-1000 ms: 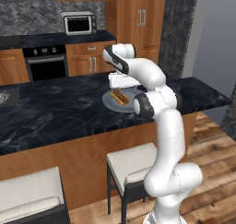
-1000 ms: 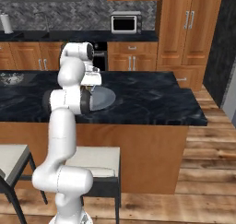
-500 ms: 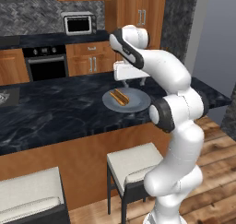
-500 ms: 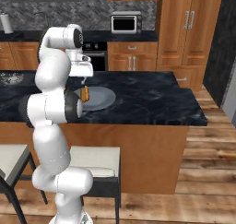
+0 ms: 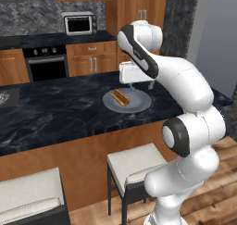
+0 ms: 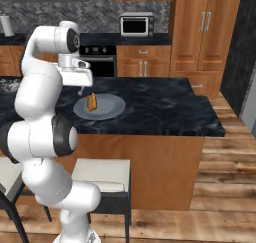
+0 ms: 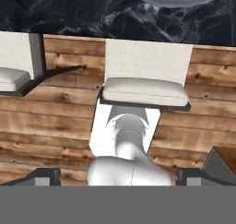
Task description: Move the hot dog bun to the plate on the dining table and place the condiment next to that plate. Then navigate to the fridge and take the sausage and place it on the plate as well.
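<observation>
— Where was the bun?
— I saw the hot dog bun lying on the plate, near the counter's stool-side edge.
— And the jaws?
— The gripper hovered beside it; I couldn't tell.

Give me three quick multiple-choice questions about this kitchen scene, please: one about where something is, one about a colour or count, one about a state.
1. Where does the tan hot dog bun lie?
A. on the round grey plate
B. on a cushioned stool
C. in the microwave

2. What colour is the marbled counter top?
A. white
B. black
C. green

3. How is the silver microwave's door?
A. wide open
B. missing
C. closed

Answers: 1 A, the bun rests inside the plate's rim in both base views. 2 B, the top is black with pale veins. 3 C, the door sits flush with the front.
</observation>
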Available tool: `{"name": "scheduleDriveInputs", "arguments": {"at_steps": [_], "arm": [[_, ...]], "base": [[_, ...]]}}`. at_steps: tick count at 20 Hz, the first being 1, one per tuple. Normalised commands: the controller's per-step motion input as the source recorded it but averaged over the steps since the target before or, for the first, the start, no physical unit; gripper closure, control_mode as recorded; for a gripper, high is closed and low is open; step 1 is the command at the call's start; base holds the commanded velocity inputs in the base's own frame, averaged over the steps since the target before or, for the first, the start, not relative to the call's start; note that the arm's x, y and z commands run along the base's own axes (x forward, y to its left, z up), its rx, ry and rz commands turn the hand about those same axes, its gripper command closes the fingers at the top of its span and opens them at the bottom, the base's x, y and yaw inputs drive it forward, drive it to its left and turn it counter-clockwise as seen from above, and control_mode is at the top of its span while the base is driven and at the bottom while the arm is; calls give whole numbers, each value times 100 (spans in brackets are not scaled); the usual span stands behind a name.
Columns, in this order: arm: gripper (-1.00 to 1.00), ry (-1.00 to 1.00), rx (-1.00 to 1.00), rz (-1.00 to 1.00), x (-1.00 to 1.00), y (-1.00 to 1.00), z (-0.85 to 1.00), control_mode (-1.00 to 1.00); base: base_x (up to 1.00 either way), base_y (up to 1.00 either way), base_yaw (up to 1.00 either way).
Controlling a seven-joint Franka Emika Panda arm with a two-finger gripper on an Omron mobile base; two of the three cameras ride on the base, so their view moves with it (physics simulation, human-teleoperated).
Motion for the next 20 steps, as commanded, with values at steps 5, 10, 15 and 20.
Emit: {"name": "scheduleDriveInputs", "arguments": {"at_steps": [5,10,15,20], "arm": [[-100,-4,3,-5,-78,-2,21,-100],[-100,0,0,-19,-73,0,2,-100],[-100,-5,1,-29,-42,-13,12,-100],[-100,-8,8,-11,-22,-35,22,-100]], "base": [[0,0,0],[0,0,0],[0,0,0],[0,0,0]]}}
